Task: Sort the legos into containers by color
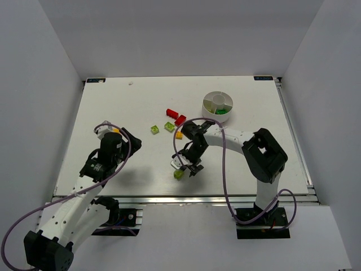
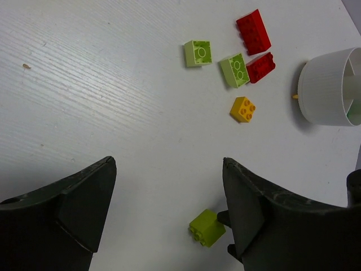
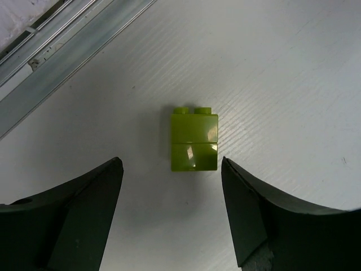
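Note:
A lime-green lego [image 3: 194, 141] lies on its side on the white table just beyond my right gripper [image 3: 170, 165], which is open and empty above it. From above, this lego [image 1: 179, 174] sits right by the right gripper [image 1: 187, 167]. My left gripper [image 2: 168, 161] is open and empty, and the left gripper [image 1: 128, 139] hovers at the table's left. Two red legos [image 2: 253, 32] [image 2: 260, 68], two pale yellow-green legos [image 2: 198, 53] [image 2: 234, 70] and an orange lego [image 2: 242, 109] lie loose near the round white dish [image 1: 206, 108], whose compartments are the containers. Green legos [image 1: 221, 112] lie in a front wedge.
The table's metal rail [image 3: 67, 51] runs close in front of the lime lego at the near edge. White walls enclose the table on three sides. The right arm's purple cable [image 1: 224, 169] loops over the table near its base.

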